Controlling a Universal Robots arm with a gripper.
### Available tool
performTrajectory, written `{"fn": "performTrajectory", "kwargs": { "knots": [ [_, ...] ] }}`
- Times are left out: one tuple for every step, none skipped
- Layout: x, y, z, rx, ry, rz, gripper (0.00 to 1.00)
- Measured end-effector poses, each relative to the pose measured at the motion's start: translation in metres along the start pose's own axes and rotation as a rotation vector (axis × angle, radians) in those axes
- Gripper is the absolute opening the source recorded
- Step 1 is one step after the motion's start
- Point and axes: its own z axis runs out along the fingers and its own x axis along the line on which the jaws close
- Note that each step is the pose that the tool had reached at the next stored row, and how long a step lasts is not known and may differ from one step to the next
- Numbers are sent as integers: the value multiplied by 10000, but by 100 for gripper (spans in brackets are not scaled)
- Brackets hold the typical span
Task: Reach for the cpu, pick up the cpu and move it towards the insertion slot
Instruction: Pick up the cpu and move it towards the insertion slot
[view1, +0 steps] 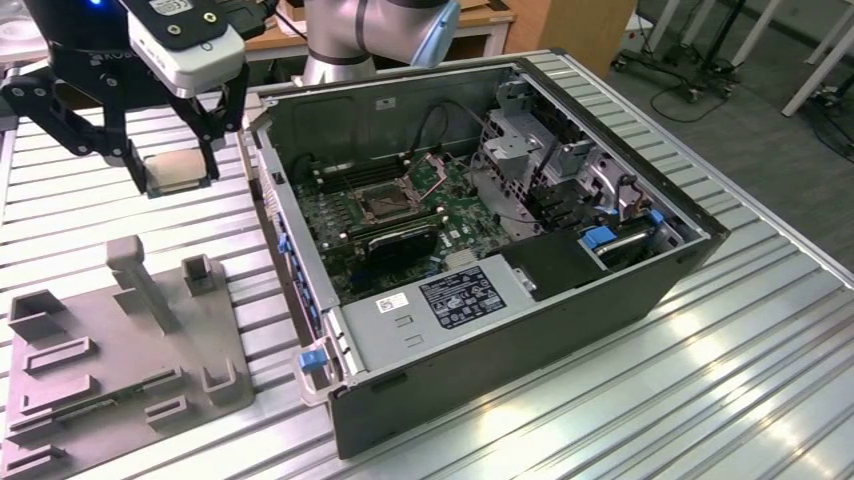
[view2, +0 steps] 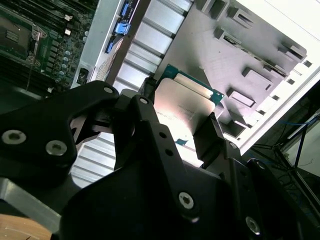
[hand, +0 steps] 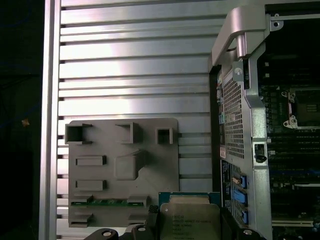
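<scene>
My gripper (view1: 174, 170) grips the cpu (view1: 179, 175) by its edges above the table (view1: 80, 235), well apart from the slot (view1: 384, 203).

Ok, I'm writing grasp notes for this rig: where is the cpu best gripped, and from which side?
Probably by two opposite edges, coming from above its flat metal top. The cpu is a thin flat square, so only its edges give parallel faces. The gripper holds it that way now, a finger on each edge.

A ribbed metal table (view1: 694, 390) carries an open computer case (view1: 534, 340) on its side, a grey plastic tray (view1: 134, 345) just beside it at the exterior view's left.
</scene>
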Motion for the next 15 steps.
{"fn": "performTrajectory", "kwargs": {
  "knots": [
    [-3,0,0,0,0,0,55],
    [-6,0,0,0,1,0,55],
    [-9,0,0,1,1,0,55],
    [-12,0,0,0,1,0,55],
    [-15,0,0,0,0,1,55],
    [-17,0,1,0,0,1,55],
    [-20,1,0,0,1,0,55],
    [-23,1,0,0,1,0,55],
    [-26,1,0,1,1,0,55],
    [-29,1,1,0,1,0,55],
    [-31,1,1,0,1,1,55],
    [-34,1,1,0,0,0,55],
    [-36,1,1,0,1,0,55],
    [-39,1,1,0,1,0,55],
    [-42,1,1,0,1,0,55]
  ]
}}
